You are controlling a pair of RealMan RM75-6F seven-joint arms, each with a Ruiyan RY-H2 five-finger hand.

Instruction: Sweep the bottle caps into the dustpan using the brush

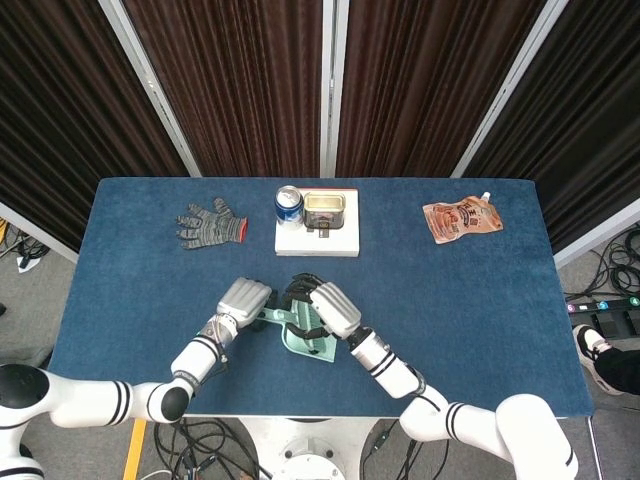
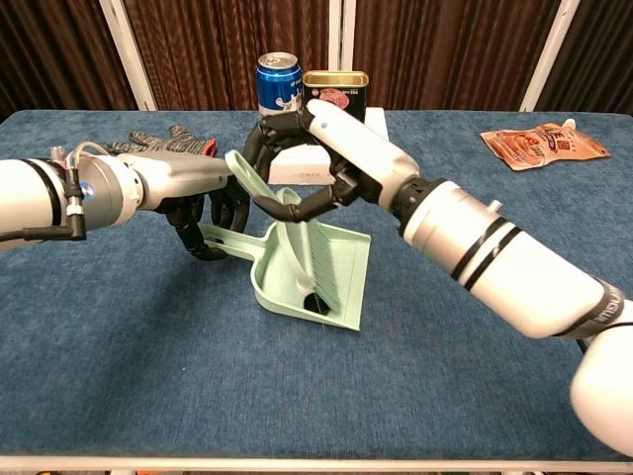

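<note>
A pale green dustpan [image 2: 348,272] lies on the blue table near the front middle. My left hand [image 2: 211,210] grips its handle [image 2: 224,238] from the left. My right hand [image 2: 302,148] holds the green brush [image 2: 318,259] by its handle, above the back of the pan. The bristles stand inside the pan. One dark bottle cap [image 2: 314,301] peeks out at the tip of the bristles; the white cap partly shows beside it, and the red one is hidden behind the brush. In the head view the left hand [image 1: 243,299] and the right hand [image 1: 326,307] sit close together over the dustpan [image 1: 303,346].
At the back middle a blue can [image 2: 278,83] and a flat tin [image 2: 334,87] stand on a white box [image 1: 316,239]. A grey glove [image 1: 210,225] lies at the back left, an orange pouch [image 1: 462,218] at the back right.
</note>
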